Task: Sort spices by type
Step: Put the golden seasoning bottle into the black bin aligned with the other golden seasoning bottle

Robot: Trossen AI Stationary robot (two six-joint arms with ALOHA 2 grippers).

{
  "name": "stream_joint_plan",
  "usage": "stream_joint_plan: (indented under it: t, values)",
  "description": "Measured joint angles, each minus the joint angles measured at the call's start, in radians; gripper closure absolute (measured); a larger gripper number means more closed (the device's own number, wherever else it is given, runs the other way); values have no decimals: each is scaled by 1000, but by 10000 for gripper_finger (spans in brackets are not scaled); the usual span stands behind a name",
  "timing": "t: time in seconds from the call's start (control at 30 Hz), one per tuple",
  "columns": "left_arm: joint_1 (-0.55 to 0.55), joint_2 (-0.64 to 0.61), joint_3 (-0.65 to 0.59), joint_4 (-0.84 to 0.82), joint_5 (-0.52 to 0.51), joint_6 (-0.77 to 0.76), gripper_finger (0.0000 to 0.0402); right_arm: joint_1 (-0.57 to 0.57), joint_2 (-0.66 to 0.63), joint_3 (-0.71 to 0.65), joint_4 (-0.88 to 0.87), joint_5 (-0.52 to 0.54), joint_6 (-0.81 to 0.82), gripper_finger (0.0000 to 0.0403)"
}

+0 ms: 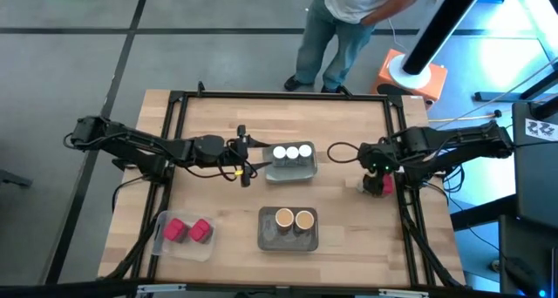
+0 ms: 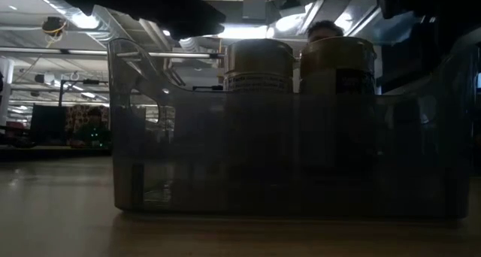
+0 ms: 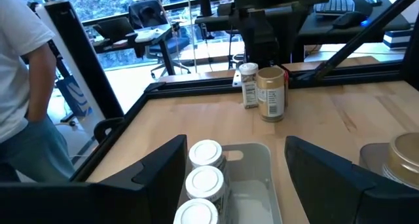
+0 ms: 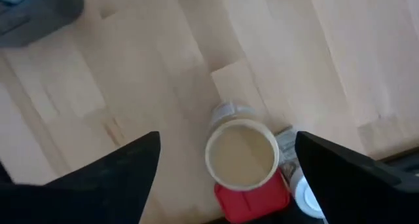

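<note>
Brown cylinder (image 4: 242, 153) between spread right gripper (image 4: 226, 178) fingers; red-lidded container (image 4: 252, 198) touching; left gripper (image 3: 232, 178) apart.

The counter (image 1: 340, 193) is pale jointed wood with a smooth matt face, framed in black metal rails (image 1: 174, 141). The trays (image 1: 290, 170) look like translucent grey plastic, faintly glossy. The white-lidded jars (image 3: 206, 183) have smooth plastic-looking caps. The brown cylinder (image 4: 242, 153) carries a flat matt tan top. The red lid (image 4: 252, 196) looks smooth. The fingers (image 3: 150, 175) are matt black.
</note>
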Motion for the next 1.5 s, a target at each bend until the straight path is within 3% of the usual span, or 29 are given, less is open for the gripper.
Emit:
stream_joint_plan:
  t: [0.23, 0.87, 1.5]
  values:
    - [0, 0, 0, -2, 0, -5, 161, 0, 0, -62, -70, 44, -26, 56]
    - [0, 1, 0, -19, 0, -2, 161, 0, -2, -116, 2, 26, -102, 56]
    - [1, 1, 1, -9, 0, -2, 161, 0, -2, -299, 146, -18, -94, 57]
